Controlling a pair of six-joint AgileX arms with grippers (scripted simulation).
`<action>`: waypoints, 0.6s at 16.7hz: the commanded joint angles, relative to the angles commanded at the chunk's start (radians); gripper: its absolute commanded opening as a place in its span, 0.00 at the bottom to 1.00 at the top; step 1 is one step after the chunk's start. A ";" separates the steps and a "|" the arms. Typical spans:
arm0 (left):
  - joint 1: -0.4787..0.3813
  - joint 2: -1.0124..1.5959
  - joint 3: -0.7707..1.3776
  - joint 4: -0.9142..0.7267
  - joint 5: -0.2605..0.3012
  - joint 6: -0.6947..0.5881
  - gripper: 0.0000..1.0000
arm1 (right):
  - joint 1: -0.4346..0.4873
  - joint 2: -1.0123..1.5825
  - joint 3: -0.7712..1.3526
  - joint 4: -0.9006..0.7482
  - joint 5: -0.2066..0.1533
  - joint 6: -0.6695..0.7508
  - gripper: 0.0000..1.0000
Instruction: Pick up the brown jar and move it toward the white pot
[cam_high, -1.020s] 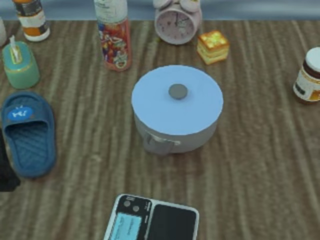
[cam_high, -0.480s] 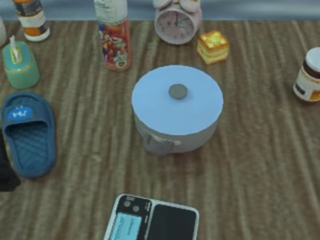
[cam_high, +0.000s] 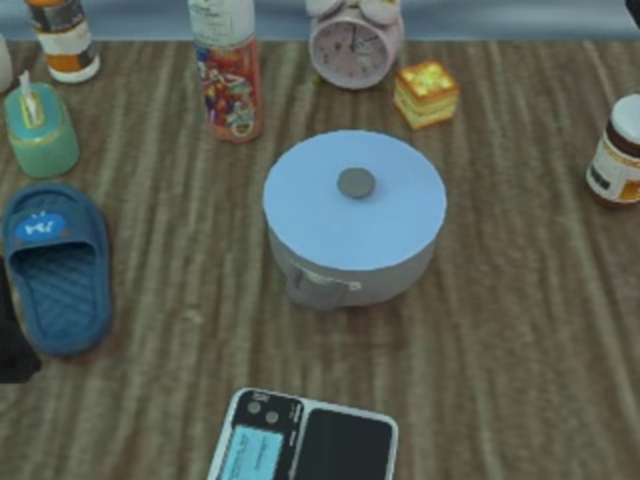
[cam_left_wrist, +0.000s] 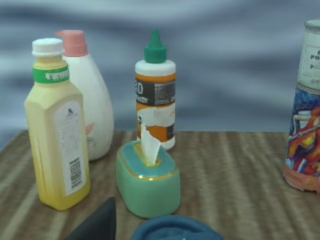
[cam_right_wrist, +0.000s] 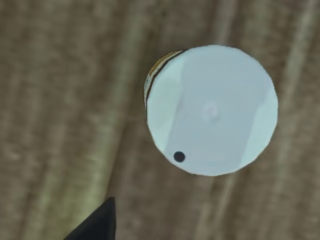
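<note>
The brown jar (cam_high: 616, 150) stands upright at the table's right edge, white lid up, with a white and orange-yellow label. From above, the right wrist view shows its round white lid (cam_right_wrist: 211, 110). My right gripper (cam_right_wrist: 160, 236) hovers over the jar, open and clear of it; one dark finger (cam_right_wrist: 99, 223) shows beside the lid. The white pot (cam_high: 354, 215) sits mid-table, its grey knob (cam_high: 356, 183) centred and a handle facing the front. My left gripper (cam_left_wrist: 160, 236) is parked open at the left edge by the blue slipper.
A blue slipper (cam_high: 55, 265), a green tissue box (cam_high: 40, 130) and bottles (cam_left_wrist: 155, 95) crowd the left side. A colourful can (cam_high: 228, 75), pink alarm clock (cam_high: 355, 40) and small cake (cam_high: 426, 93) line the back. A kitchen scale (cam_high: 305, 440) lies at the front.
</note>
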 joint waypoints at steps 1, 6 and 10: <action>0.000 0.000 0.000 0.000 0.000 0.000 1.00 | 0.001 0.081 0.086 -0.049 0.000 -0.012 1.00; 0.000 0.000 0.000 0.000 0.000 0.000 1.00 | 0.006 0.385 0.423 -0.230 -0.001 -0.059 1.00; 0.000 0.000 0.000 0.000 0.000 0.000 1.00 | 0.008 0.488 0.544 -0.288 -0.002 -0.076 1.00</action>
